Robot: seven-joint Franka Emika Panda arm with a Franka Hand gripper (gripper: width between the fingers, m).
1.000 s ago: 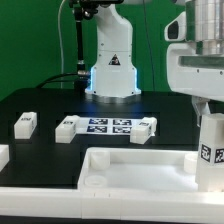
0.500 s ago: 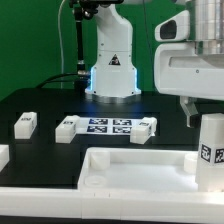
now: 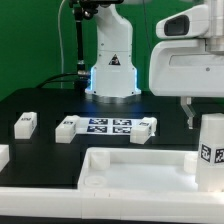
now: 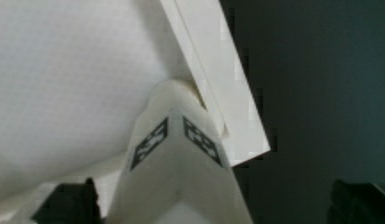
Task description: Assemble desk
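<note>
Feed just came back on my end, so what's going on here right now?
The arm's pincer hangs open and empty above an upright leg that stands at the desk panel corner on the exterior view's right. Whether that leg is fully seated cannot be told. A spare leg lies loose on the black table, toward the exterior view's left.

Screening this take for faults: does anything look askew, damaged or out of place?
Nothing stands out: the white square-section tagged leg stands upright at a corner of the large white rimmed plastic panel.
</note>
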